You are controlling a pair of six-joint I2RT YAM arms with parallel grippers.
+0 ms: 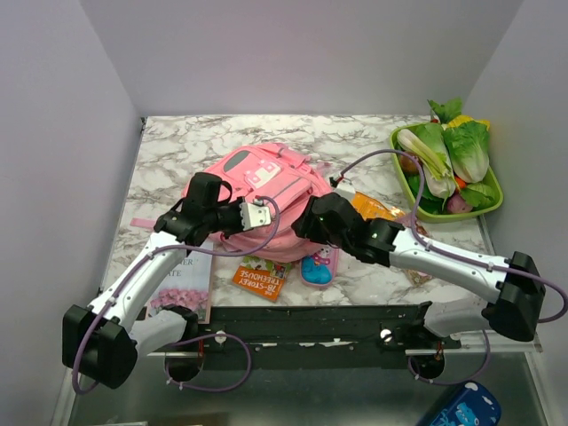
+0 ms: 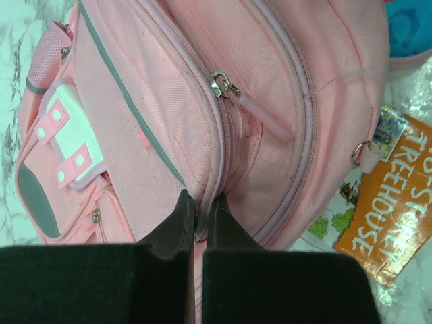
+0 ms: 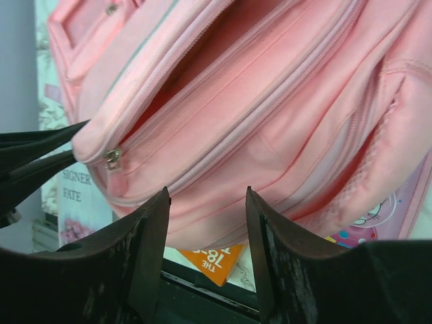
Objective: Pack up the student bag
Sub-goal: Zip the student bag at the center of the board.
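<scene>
The student bag (image 1: 266,186) lies in the middle of the marble table, pink with a white flap patch. My left gripper (image 2: 201,206) is shut on the pink fabric edge beside the bag's zip track, below the metal zip pull (image 2: 219,84). In the top view it (image 1: 257,216) sits at the bag's near left side. My right gripper (image 3: 206,202) stands open just in front of the bag (image 3: 270,101), whose main pocket gapes above it; nothing is pinched between its fingers. It (image 1: 306,222) is at the bag's near right corner.
An orange paperback (image 1: 260,278) and a small pink and blue pencil case (image 1: 318,266) lie just near of the bag. A pale book (image 1: 182,280) lies under the left arm. A green tray (image 1: 461,216) of vegetables stands at the right, with an orange packet (image 1: 373,209) beside the bag.
</scene>
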